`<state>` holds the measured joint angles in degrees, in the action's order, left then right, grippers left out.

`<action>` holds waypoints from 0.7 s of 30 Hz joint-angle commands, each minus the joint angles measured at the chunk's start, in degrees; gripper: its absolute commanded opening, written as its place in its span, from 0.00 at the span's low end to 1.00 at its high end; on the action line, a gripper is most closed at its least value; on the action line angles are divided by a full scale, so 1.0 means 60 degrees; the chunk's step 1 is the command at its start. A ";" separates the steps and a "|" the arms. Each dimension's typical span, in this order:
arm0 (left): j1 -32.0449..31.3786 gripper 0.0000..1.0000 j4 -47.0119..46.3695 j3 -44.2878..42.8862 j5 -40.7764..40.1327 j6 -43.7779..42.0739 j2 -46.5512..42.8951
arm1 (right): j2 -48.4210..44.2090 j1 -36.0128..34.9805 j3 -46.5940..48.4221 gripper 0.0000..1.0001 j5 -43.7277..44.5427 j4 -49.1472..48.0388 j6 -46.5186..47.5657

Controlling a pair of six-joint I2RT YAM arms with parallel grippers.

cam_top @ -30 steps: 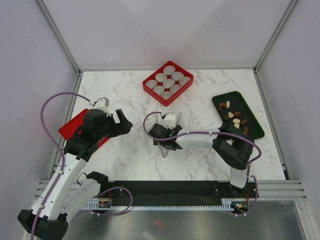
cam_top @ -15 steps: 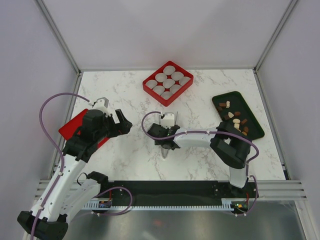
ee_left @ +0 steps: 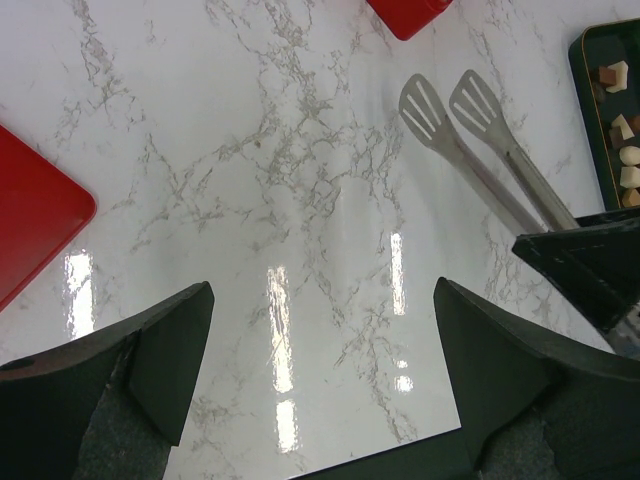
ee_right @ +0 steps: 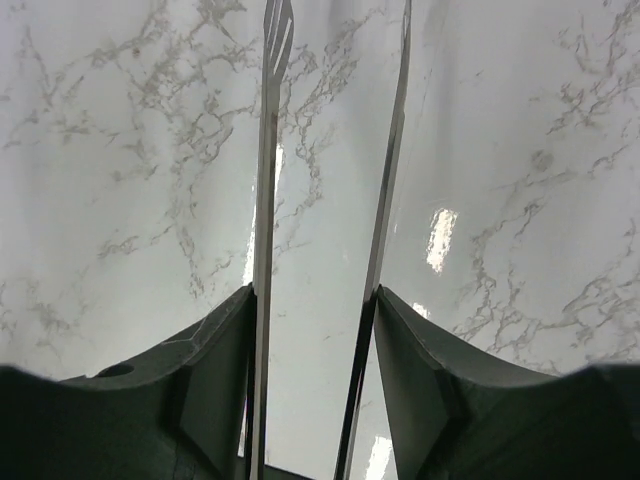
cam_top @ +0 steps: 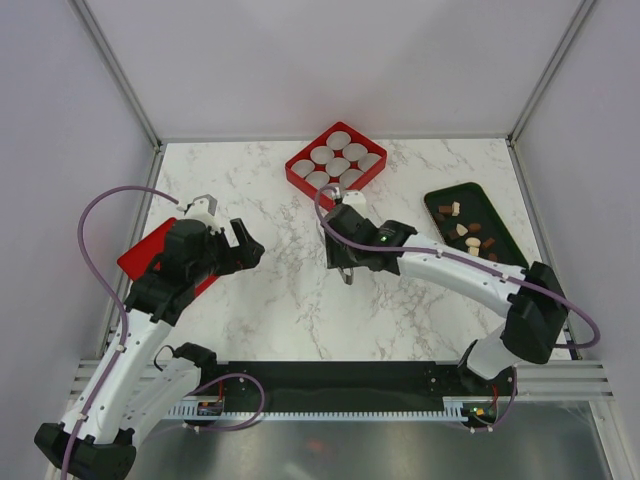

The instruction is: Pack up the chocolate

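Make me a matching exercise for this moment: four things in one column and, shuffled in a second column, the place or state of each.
Things:
1. chocolate pieces
2. white paper cups
3. metal tongs
4. left gripper

Place or state:
A. in the red box
B. held by the right gripper
C. on the dark tray
D. open, holding nothing

Pairs: 1-C, 2-A, 3-B, 4-D

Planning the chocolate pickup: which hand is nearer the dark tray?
Right. The right hand, gripping the tongs, is mid-table, left of the tray; the left hand hangs open farther left, near the red lid.
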<state>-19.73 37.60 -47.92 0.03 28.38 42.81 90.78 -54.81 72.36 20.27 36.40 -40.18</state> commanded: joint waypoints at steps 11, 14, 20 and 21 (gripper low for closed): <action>0.0007 1.00 -0.0115 0.0003 0.0185 -0.0380 0.0058 | -0.1565 0.1676 0.0377 0.55 -0.1299 0.1709 0.1394; 0.0021 1.00 -0.0100 0.0004 0.0214 -0.0394 0.0072 | -0.1858 0.2672 0.0391 0.55 -0.1051 0.2148 0.1730; 0.0021 1.00 -0.0144 0.0003 0.0375 -0.0423 0.0175 | -0.2239 0.4547 0.0684 0.54 -0.0772 0.2765 0.2361; 0.0021 1.00 -0.0144 -0.0011 0.0390 -0.0438 0.0204 | -0.2240 0.5042 0.0714 0.53 -0.0728 0.2795 0.2521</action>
<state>-19.73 37.60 -47.92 0.69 28.36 43.72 79.48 -28.86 73.71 13.91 50.43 -28.73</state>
